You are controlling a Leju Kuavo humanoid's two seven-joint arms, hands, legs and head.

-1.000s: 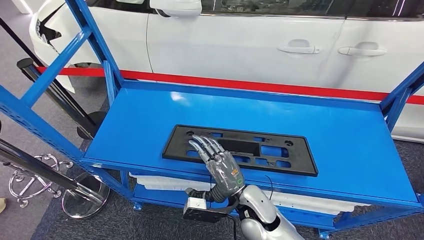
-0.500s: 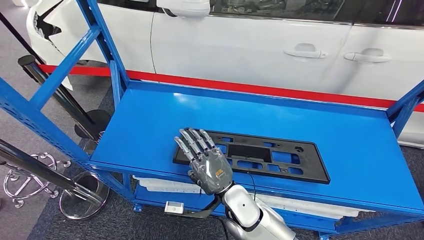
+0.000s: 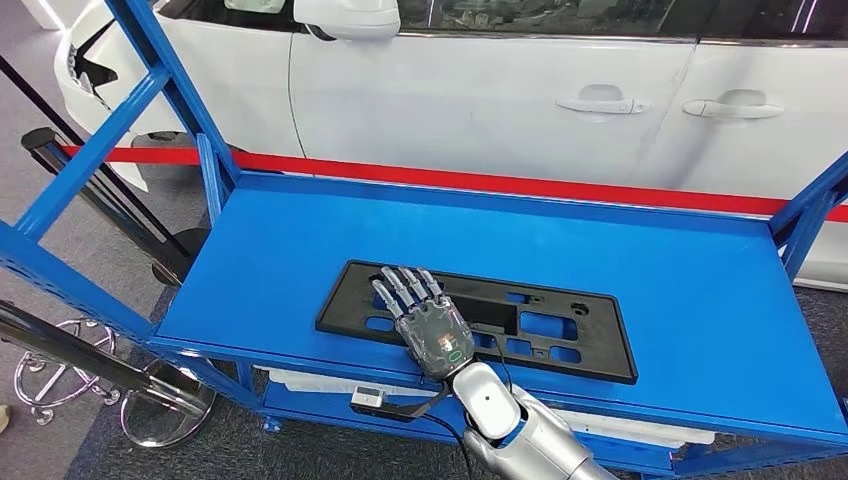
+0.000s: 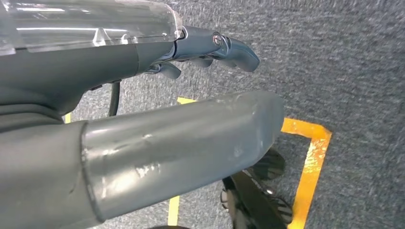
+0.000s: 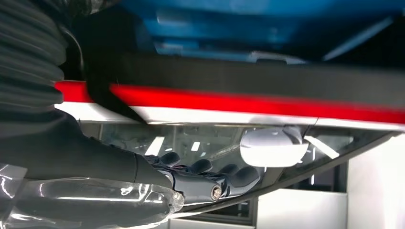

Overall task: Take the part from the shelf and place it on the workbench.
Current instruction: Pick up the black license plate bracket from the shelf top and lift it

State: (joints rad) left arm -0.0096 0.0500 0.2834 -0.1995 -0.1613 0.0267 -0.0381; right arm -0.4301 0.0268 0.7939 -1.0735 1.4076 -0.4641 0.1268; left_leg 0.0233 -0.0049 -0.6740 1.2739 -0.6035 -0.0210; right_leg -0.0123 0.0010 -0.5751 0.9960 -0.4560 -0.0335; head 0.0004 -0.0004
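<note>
The part is a flat black plastic plate (image 3: 560, 325) with several cut-outs, lying on the top deck of the blue shelf (image 3: 700, 270), near its front edge. My right hand (image 3: 425, 322) lies palm down over the plate's left half, fingers stretched out flat and slightly apart. Whether they touch the plate I cannot tell. The right wrist view shows those fingers (image 5: 215, 183) extended beside the plate's dark edge (image 5: 286, 76). My left hand (image 4: 119, 62) hangs over the grey carpet with its fingers apart, holding nothing.
A white car (image 3: 480, 90) and a red barrier belt (image 3: 500, 182) stand right behind the shelf. Blue uprights (image 3: 170, 90) rise at its left and right ends. Chrome stanchion bases (image 3: 165, 400) stand at the left. White parts (image 3: 320, 380) lie on the lower deck.
The whole picture has shifted, so the camera moved. My right hand stays spread over the left half of the plate, sliding slightly toward its left end and back. The plate lies as before.
</note>
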